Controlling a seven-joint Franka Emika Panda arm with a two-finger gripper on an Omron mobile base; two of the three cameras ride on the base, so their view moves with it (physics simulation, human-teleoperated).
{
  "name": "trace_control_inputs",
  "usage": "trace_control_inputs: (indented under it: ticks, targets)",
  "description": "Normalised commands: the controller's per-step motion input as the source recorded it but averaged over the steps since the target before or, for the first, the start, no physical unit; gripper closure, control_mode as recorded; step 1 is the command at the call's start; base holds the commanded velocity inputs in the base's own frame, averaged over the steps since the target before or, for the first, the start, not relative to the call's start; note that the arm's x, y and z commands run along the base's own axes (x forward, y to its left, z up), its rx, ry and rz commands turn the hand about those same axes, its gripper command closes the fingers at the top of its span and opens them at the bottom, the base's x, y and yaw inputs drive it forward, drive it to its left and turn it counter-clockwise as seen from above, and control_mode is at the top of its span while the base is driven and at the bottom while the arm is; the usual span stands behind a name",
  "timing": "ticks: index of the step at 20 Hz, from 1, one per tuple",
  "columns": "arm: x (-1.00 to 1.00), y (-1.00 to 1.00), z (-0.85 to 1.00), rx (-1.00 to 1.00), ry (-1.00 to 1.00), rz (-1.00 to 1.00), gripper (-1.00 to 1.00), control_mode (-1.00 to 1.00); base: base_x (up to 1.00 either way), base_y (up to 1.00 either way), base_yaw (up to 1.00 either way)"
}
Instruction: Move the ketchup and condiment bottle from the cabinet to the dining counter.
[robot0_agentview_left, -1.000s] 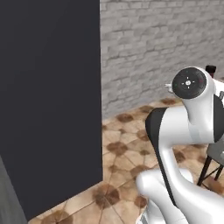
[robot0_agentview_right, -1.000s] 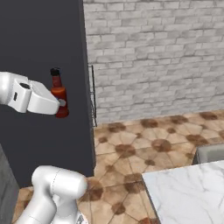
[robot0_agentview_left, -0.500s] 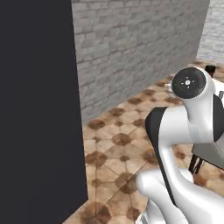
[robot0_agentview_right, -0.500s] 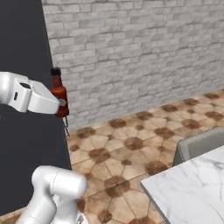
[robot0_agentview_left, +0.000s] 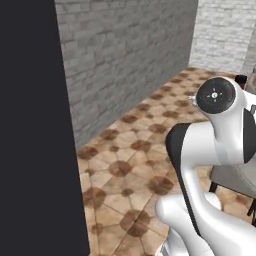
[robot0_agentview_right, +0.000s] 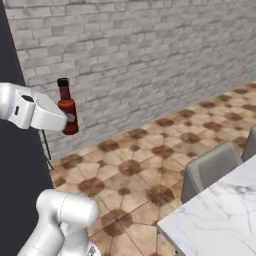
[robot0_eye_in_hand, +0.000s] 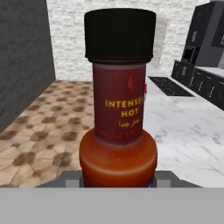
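Note:
My gripper (robot0_agentview_right: 68, 122) is shut on the condiment bottle (robot0_agentview_right: 66, 106), a small dark brown-red bottle with a dark cap, held upright in the air in front of the brick wall. In the hand view the condiment bottle (robot0_eye_in_hand: 119, 109) stands right before the camera, its label reading "INTENSE HOT", with the gripper (robot0_eye_in_hand: 118, 177) closed around its base. The white marble dining counter (robot0_agentview_right: 220, 216) lies low at the right, apart from the bottle; the same dining counter (robot0_eye_in_hand: 183, 131) runs behind the bottle in the hand view. The ketchup and the cabinet are out of view.
A tall dark cupboard side (robot0_agentview_left: 35, 125) rises at the left, close to the arm. Grey stools (robot0_agentview_right: 212, 167) stand along the counter's edge. A grey brick wall (robot0_agentview_right: 150, 55) runs behind over a brown tiled floor (robot0_agentview_right: 135, 170). Dark kitchen units (robot0_eye_in_hand: 205, 48) show far off.
The whole picture has shifted: the base has moved, the dark cupboard slid off to the left and the marble counter and stools came further into view. The bottle stays in the grip.

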Motion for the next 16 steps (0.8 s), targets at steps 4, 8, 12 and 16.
trace_control_inputs:
  ticks: [4,8,12,16]
  targets:
    - [0.0,0.0,0.0,0.0,0.0,0.0,1.0,1.0,0.66,0.02,-0.3]
    - [0.0,0.0,0.0,0.0,0.0,0.0,1.0,1.0,0.65,0.03,-0.31]
    - [0.0,0.0,0.0,0.0,0.0,0.0,1.0,1.0,0.64,0.03,-0.33]
    - [0.0,0.0,0.0,0.0,0.0,0.0,1.0,1.0,0.65,0.03,-0.32]
